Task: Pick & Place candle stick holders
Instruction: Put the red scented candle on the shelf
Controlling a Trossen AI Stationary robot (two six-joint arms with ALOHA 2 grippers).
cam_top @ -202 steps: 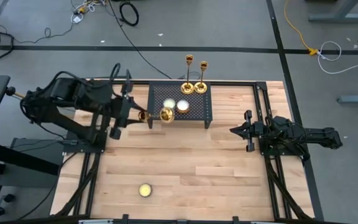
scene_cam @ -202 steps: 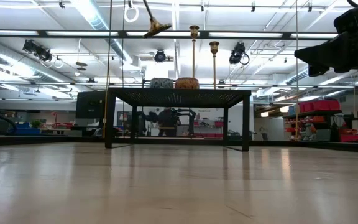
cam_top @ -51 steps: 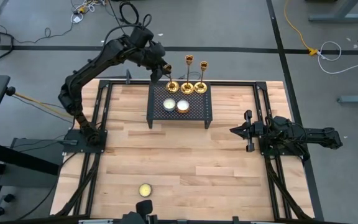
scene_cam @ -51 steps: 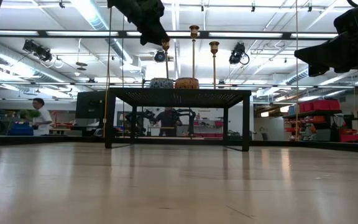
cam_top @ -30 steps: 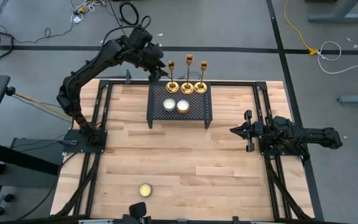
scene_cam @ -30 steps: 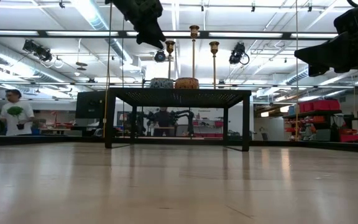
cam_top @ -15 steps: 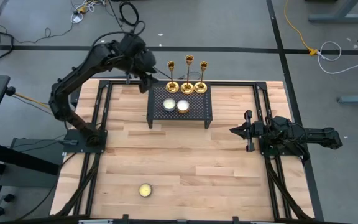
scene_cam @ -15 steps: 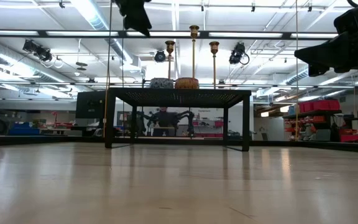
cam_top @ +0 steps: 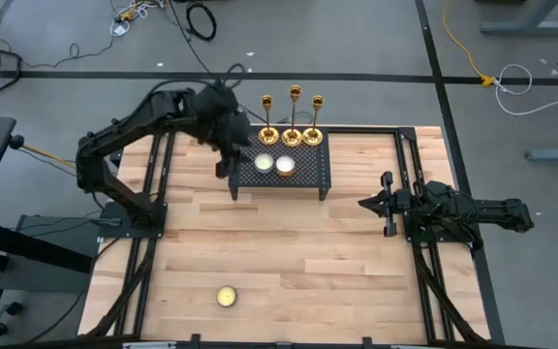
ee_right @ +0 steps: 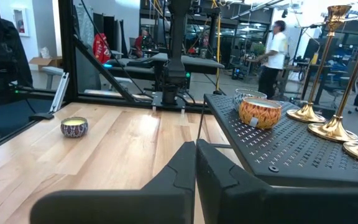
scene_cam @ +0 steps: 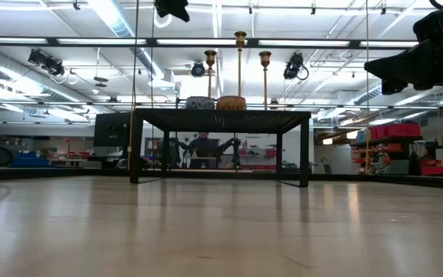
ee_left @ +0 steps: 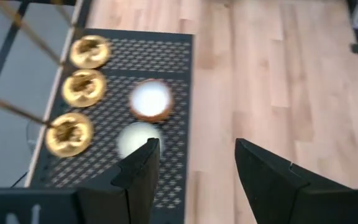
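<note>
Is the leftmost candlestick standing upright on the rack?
Upright. Its base sits flat on the rack, its stem vertical in the low view, level with the other two; the left hand is clear.

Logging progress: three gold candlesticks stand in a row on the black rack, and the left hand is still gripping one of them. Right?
Not quite. All three candlesticks do stand in a row on the rack, but the left hand grips none of them: the left wrist view shows its fingers apart and empty, off to the rack's side.
</note>
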